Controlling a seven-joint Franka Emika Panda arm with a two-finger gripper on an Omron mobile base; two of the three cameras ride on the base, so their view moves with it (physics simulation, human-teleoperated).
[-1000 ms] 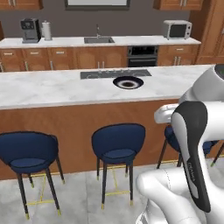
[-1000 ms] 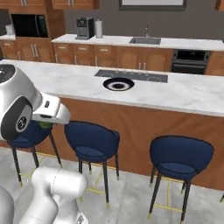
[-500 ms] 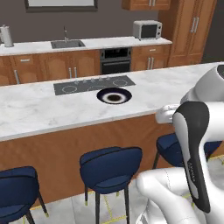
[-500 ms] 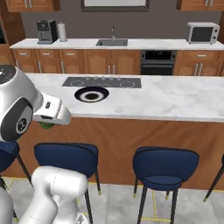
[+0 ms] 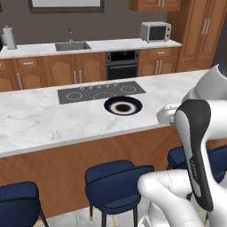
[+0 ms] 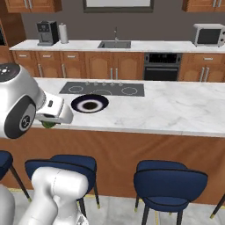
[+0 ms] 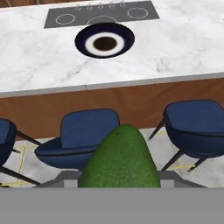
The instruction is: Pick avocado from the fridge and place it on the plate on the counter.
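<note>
A: Where is the avocado (image 7: 119, 159)?

B: In the gripper (image 7: 119, 181), out in front of the counter (image 7: 39, 65), above the blue stools (image 7: 83, 138). The jaws are closed on it. In the hand view it fills the lower middle, between the finger bases.

A: Which way does it point?

B: Long axis runs along the gripper's line of sight, narrow end away from the hand, aimed toward the counter edge. The wide end sits down in the gripper and is cut off by the bottom of the view.

A: What do the base views give?

B: Little. In the right base view only a sliver of green (image 6: 47, 124) shows under the white hand, against the white edge of the counter (image 6: 176, 110). In the left base view the arm covers it; only the white hand's end pokes out near the counter (image 5: 44, 119) edge. The fingertips cannot be made out in any view.

A: And the plate?

B: The plate (image 7: 104, 40) lies flat on the counter, just in front of the black cooktop (image 7: 100, 13), bare. Same spot in the left base view (image 5: 123, 105) and the right base view (image 6: 89, 103). The avocado is well apart from it, short of the counter edge.

A: Anything cut off?

B: The stools are cropped at the frame edges.
</note>
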